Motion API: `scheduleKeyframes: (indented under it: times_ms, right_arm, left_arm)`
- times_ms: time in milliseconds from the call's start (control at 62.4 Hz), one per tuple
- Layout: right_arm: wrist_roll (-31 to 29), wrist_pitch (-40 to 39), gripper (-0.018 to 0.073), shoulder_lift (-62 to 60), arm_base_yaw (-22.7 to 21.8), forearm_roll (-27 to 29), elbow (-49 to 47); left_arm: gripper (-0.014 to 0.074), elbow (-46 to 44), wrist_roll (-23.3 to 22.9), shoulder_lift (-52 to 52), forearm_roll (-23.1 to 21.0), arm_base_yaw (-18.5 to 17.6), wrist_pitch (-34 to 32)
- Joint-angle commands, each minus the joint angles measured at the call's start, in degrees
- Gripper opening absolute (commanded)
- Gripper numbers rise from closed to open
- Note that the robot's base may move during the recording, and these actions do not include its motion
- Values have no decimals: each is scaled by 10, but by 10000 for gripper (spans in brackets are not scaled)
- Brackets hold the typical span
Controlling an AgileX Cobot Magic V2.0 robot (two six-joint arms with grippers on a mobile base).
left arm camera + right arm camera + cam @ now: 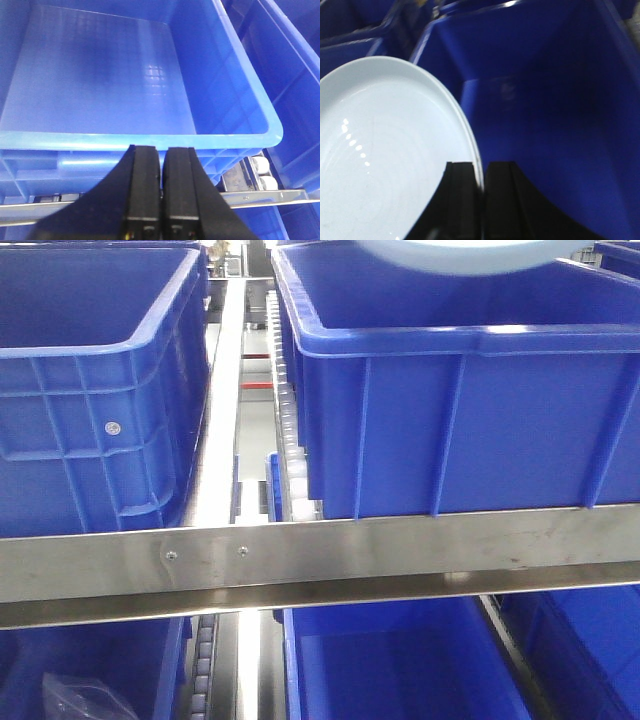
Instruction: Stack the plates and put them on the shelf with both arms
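Pinching a plate (385,150) rim, right jaws hang over a blue bin (560,125); left jaws pressed together.

Your front-facing view sits close before the shelf rail (320,555), level with it, looking straight into the rack: one blue bin (95,380) left, another (460,410) right, more bins below the rail. Your left wrist view looks forward and down over the left gripper (161,192) into an open blue bin (125,75) right in front of the fingers (the rail crosses below them, so this shares the rack front with the front view). Your right wrist view looks past the right gripper (482,200), very near, at a plate (385,160) left of the fingers and a blue bin (545,115) ahead; that plate's edge (460,255) also shows at the top of the front view.
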Motion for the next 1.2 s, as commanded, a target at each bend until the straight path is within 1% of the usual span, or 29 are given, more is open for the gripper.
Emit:
scheduleKeyframes:
  times_ms: [0, 224, 385, 433, 465, 497, 513, 529, 545, 577, 641, 657, 849, 962, 1058, 1154, 1170, 1186]
  right_arm:
    - [-2, -53, 48, 29, -31, 1, -60]
    - [-2, -54, 48, 161, -65, 1, -173]
    - [-2, -42, 50, 260, -73, 1, -256]
    - [-2, -32, 78, 283, -73, 1, -277]
    - [-2, -19, 134, 296, -73, 1, -290]
    - [-2, -2, 218, 308, -72, 1, -308]
    - [-2, 9, 281, 312, -72, 1, -313]
    - [-2, 15, 326, 315, -72, 1, -318]
    - [-2, 22, 395, 320, -72, 1, -324]
    - [-2, 27, 482, 324, -72, 1, -330]
    - [-2, 27, 631, 328, -72, 1, -334]
    - [-2, 28, 634, 328, -72, 1, -334]
    - [-2, 75, 542, 307, -72, 1, -334]
    - [-2, 95, 450, 271, -71, 1, -322]
    - [-2, 81, 298, 221, -71, 1, -283]
    - [-2, 45, 57, 144, -71, 1, -213]
    - [-2, 32, 35, 128, -71, 1, -198]
    - [-2, 28, 48, 118, -71, 1, -193]
  left_arm:
    - [101, -16, -3, -2, -7, -3, -46]
    - [101, -16, -3, -2, -7, -3, -46]
    - [101, -16, -3, -2, -7, -3, -46]
    - [101, -16, -3, -2, -7, -3, -46]
    - [101, -16, -3, -2, -7, -3, -46]
    - [101, -16, -3, -2, -7, -3, -46]
    - [101, -16, -3, -2, -7, -3, -46]
    - [101, -16, -3, -2, -7, -3, -46]
    - [101, -16, -3, -2, -7, -3, -46]
    - [101, -16, -3, -2, -7, -3, -46]
    - [101, -16, -3, -2, -7, -3, -46]
    - [101, -16, -3, -2, -7, -3, -46]
    - [101, -16, -3, -2, -7, -3, -46]
    - [101, -16, -3, -2, -7, -3, -46]
    - [101, -16, -3, -2, -7, -3, -46]
    - [101, -16, -3, -2, -7, -3, -46]
    - [101, -16, -3, -2, -7, -3, -46]
    - [101, -16, -3, -2, -7, -3, -46]
